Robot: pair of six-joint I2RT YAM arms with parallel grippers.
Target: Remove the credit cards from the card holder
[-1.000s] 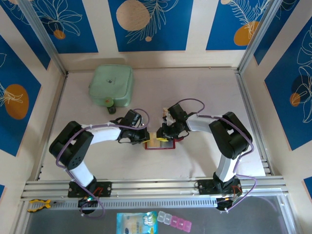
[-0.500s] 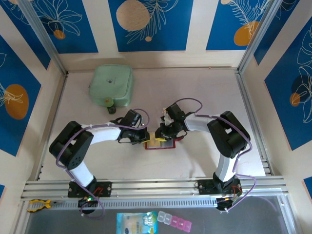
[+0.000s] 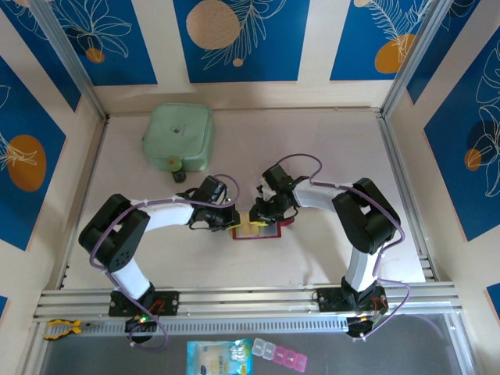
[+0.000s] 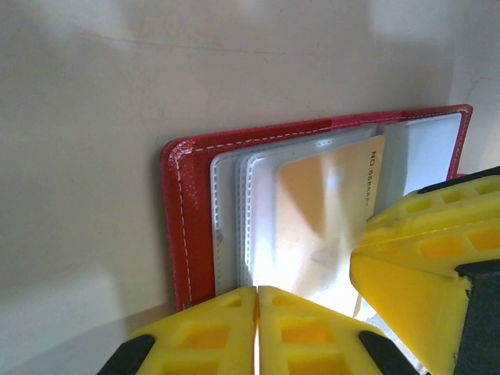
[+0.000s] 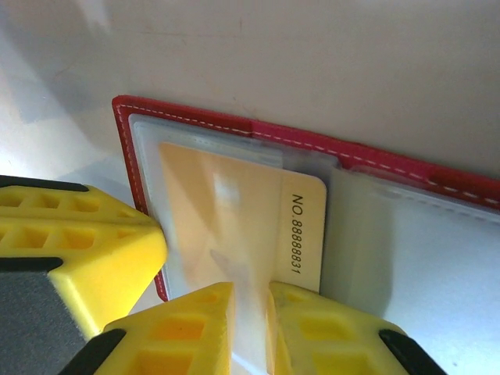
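Note:
The card holder lies open and flat on the table, red with pale grey pockets. A yellowish-gold credit card printed NO.88888831 sits half out of a pocket. My right gripper comes in from the holder's right side. Its jaws are nearly together, with the gold card's near edge in the narrow gap. My left gripper is nearly shut, and its tips press on the holder's left part. The right gripper's yellow fingers are near the holder's middle.
A mint-green case lies at the back left, close behind the left arm's gripper. Metal frame rails border the table on both sides. A packet and a pill box lie below the near rail.
The right arm's wrist has shifted slightly left towards the holder and its jaws have narrowed a little. The left arm and the holder have stayed in place.

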